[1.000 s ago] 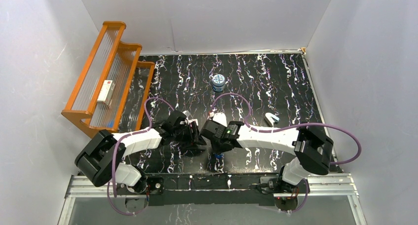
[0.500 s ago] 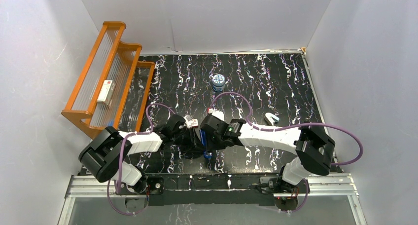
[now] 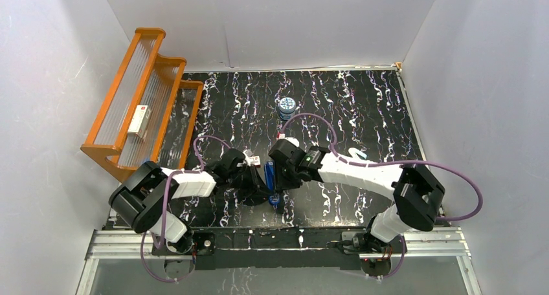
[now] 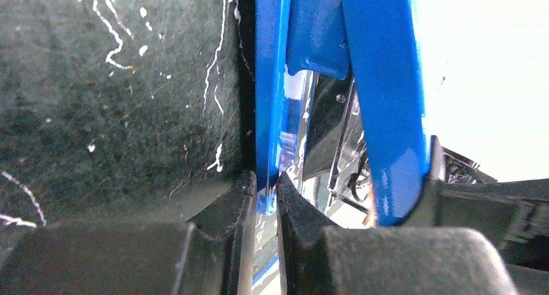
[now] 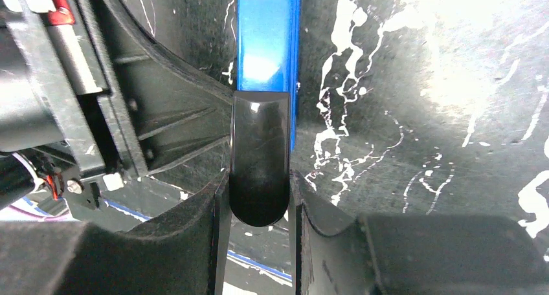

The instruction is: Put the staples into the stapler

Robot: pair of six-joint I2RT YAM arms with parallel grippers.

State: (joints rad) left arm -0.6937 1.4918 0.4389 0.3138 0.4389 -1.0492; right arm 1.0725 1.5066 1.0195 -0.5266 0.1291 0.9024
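- Since the earlier views, both wrists had stayed close together at the near middle of the desk [image 3: 362, 114]. The right arm had reached further leftward, and the blue body of the stapler [image 3: 270, 176] had come into fuller sight between the two arms.
- The left pincer [image 4: 264, 195] had narrowed to a slit. Its dark pads [image 4: 234, 204] pinched a thin blue edge of the stapler.
- In the left wrist view, a thicker blue arm of the stapler stood apart from that thin edge. Bright metal showed in the gap between them.
- The right pincer [image 5: 259, 195] gripped the stapler's glossy black end, with one finger on either side of it. The blue body ran away from the camera over the desk.
- The stapler lay lengthwise between the two pincers, near the front edge of the desk. Whether it rested on the surface could not be told.
- An orange rack [image 3: 139, 81] stood at the far left, with a long white box [image 3: 138, 120] on it.
- A round blue tin [image 3: 287, 107] stood toward the back, well apart from the arms.
- A small white and light-blue tool [image 3: 357, 155] lay to the right, beside the right forearm.
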